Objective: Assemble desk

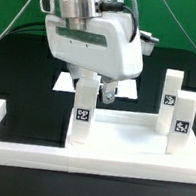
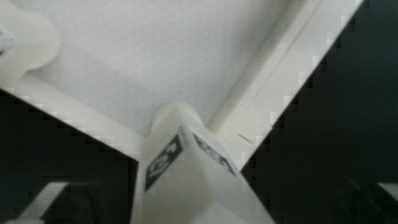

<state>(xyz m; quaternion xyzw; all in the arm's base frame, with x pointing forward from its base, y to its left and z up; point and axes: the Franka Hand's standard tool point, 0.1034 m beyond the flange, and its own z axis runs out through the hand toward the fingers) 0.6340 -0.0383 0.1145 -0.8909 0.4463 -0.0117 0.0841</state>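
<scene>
Black tabletop behind, desk tabletop [image 1: 122,125] sits against the long white border frame [image 1: 38,153] with three tagged legs up: one [image 1: 83,109] under the gripper [image 1: 95,89], two [image 1: 172,94] [image 1: 182,123] at the tabletop's end toward the exterior view's right. Parts look like light, stiff, slick moulded plastic; I'd grab a leg across two flat faces mid-post, clear of the tag, and expect slip if it's twisted hard. Exterior view shows the whole layout and the jaws standing wide, nothing held; wrist view alone shows the tagged leg top [image 2: 178,165] seated in the tabletop's corner [image 2: 151,70], with both fingers at the picture's bottom corners.
</scene>
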